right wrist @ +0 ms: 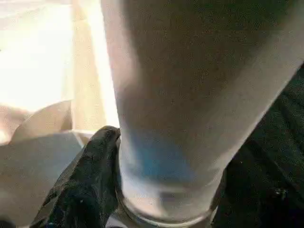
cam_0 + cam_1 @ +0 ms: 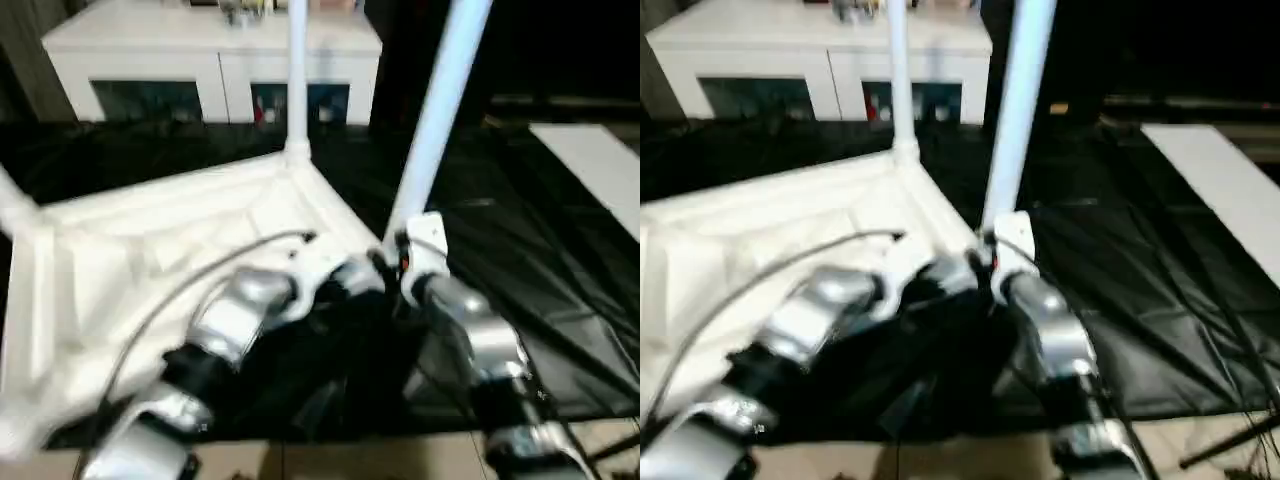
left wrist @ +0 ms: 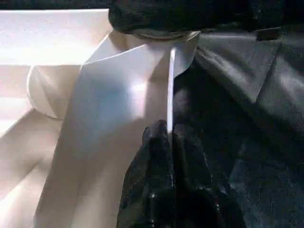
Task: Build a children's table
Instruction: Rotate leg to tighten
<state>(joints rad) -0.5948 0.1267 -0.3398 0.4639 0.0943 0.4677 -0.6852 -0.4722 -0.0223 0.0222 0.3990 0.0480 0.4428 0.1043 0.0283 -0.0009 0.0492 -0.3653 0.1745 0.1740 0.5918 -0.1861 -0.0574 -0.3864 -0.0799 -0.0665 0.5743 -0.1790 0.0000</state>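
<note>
1. On the black sheet (image 2: pixel 560 290) that covers the floor, the tabletop (image 2: pixel 150 260) lies upside down with its ribbed underside facing up, toward the robot's left.
2. One leg (image 2: pixel 297 70) stands upright in the far corner socket (image 2: pixel 296 153) of the tabletop.
3. A second leg (image 2: pixel 440 110) rises at a slight tilt from the near corner on the robot's right side, and its lower end sits at the corner socket (image 3: pixel 156 34) there.
4. The right gripper (image 2: pixel 400 262) is at the base of this second leg; in the right wrist view its black fingers (image 1: pixel 90 180) are closed around the leg's lower end, just above the socket rim.
5. The left gripper (image 3: pixel 168 137) is at the tabletop's near edge beside the same corner. In the left wrist view its two fingers (image 3: pixel 152 156) pinch the thin edge wall of the tabletop, closed narrow upon it.
6. Both silver forearms reach in from the near side, and the two grippers are close together at that corner.
7. A white cabinet (image 2: pixel 215 60) with glass doors stands beyond the sheet.
8. A flat white board (image 2: pixel 600 165) lies on the sheet to the robot's right, well apart from the tabletop.
</note>
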